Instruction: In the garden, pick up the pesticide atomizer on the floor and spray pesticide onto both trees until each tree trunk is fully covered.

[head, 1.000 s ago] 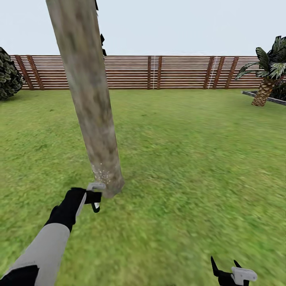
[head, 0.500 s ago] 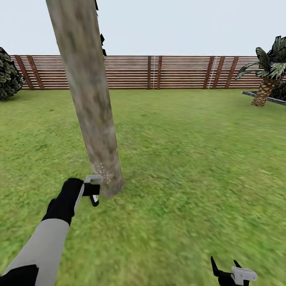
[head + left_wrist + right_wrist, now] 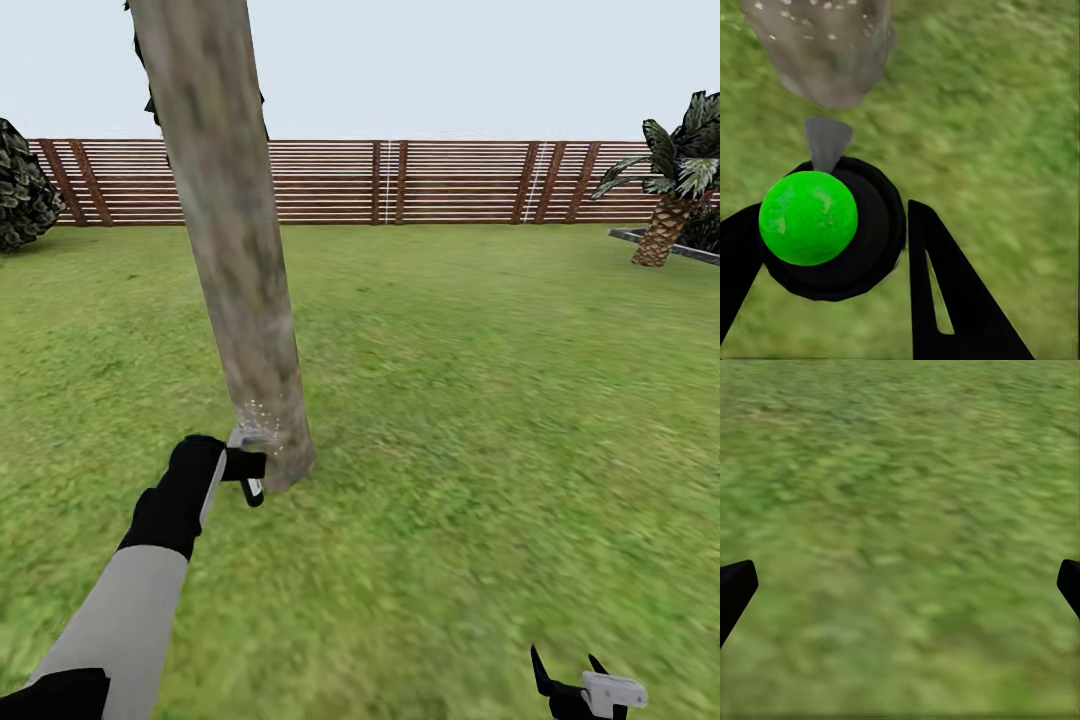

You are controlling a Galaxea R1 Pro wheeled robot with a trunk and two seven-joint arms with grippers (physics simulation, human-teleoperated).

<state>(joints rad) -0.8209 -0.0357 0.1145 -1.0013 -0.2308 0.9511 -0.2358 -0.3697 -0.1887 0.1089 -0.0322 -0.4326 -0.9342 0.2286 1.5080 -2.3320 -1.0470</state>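
Since half a second ago the left gripper (image 3: 247, 470) has risen a little and moved closer to the base of the thick pale grey-brown mottled tree trunk (image 3: 235, 250), while the whole head view has shifted slightly. From the head camera, that gripper holds the small black pesticide atomizer (image 3: 252, 487) just beside the trunk's foot, where pale specks dot the bark (image 3: 258, 418); a green lawn (image 3: 480, 400) runs back to a brown horizontal-slat wooden fence (image 3: 450, 180), with a round dark bush (image 3: 20, 185) at far left and a spiky palm-like plant (image 3: 672, 195) at far right. The right gripper (image 3: 570, 672) hangs low over grass, fingers spread apart. At the left wrist, black fingers (image 3: 952, 300) are clamped on the atomizer's round black body (image 3: 870, 247), topped by a bright green ball (image 3: 808, 217), its grey nozzle (image 3: 826, 142) pointing at the speckled trunk base (image 3: 825, 52). At the right wrist, two black fingertips (image 3: 735, 585) stand wide apart over blurred grass (image 3: 900, 540).
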